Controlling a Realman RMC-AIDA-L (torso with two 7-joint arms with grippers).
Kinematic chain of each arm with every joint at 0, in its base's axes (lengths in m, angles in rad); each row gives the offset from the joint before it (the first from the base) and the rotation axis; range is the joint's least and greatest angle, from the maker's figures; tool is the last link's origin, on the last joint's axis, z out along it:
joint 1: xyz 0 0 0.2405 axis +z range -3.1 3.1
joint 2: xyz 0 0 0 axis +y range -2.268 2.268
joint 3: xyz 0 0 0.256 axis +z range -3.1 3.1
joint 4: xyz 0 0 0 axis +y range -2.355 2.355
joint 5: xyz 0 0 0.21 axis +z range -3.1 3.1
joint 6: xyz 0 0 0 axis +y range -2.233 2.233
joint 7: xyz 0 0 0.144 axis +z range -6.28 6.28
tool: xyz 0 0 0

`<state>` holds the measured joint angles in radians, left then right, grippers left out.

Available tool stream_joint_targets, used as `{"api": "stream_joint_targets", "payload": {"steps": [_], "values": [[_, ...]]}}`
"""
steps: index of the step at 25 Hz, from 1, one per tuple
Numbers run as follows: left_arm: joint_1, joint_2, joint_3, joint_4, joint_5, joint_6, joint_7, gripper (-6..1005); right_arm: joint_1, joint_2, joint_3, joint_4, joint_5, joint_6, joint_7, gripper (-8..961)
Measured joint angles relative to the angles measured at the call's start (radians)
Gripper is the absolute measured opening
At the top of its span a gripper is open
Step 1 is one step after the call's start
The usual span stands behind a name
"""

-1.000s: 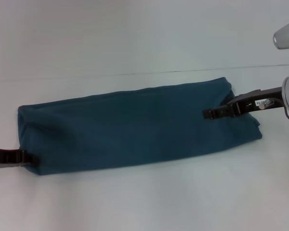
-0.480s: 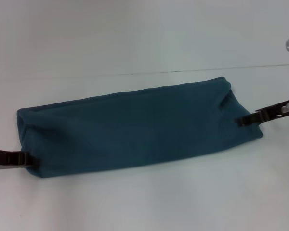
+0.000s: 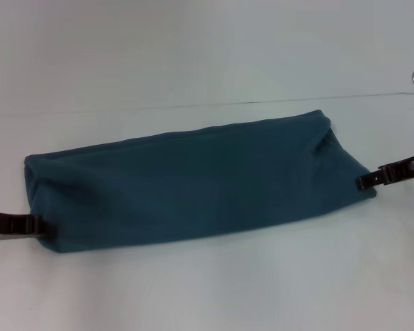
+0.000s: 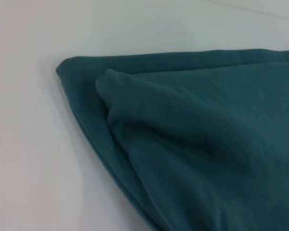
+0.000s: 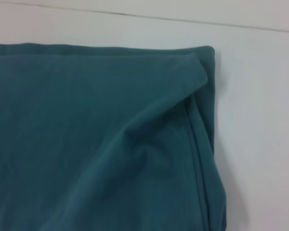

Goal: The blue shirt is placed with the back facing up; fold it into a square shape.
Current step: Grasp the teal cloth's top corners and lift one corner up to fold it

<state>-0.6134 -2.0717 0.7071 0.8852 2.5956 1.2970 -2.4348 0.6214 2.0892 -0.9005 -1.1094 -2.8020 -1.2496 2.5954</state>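
At the nine o'clock end, the left gripper (image 3: 36,226) touches the near corner of the blue shirt (image 3: 193,183); whether its jaws are parted or pinching cloth, I cannot tell. At three o'clock, the right gripper (image 3: 362,182) sits just at the shirt's edge, jaws likewise unreadable. The shirt lies as a long band across the white table (image 3: 193,55). Loose inner layers at both ends could slip apart if only the top ply is lifted, skewing the square.

A pale table (image 3: 193,296) carried the blue shirt (image 3: 193,183), folded into one long band (plain side up), lying flat and running from about eight o'clock toward three o'clock across it.
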Motion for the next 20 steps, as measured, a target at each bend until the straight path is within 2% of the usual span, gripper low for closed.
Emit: {"api": "stream_joint_targets", "payload": {"steps": [20], "values": [[-0.005, 0.001, 0.002, 0.0, 0.0, -0.003, 0.002, 88, 0.036, -0.006, -0.006, 0.169, 0.001, 0.143, -0.009, 814]]}}
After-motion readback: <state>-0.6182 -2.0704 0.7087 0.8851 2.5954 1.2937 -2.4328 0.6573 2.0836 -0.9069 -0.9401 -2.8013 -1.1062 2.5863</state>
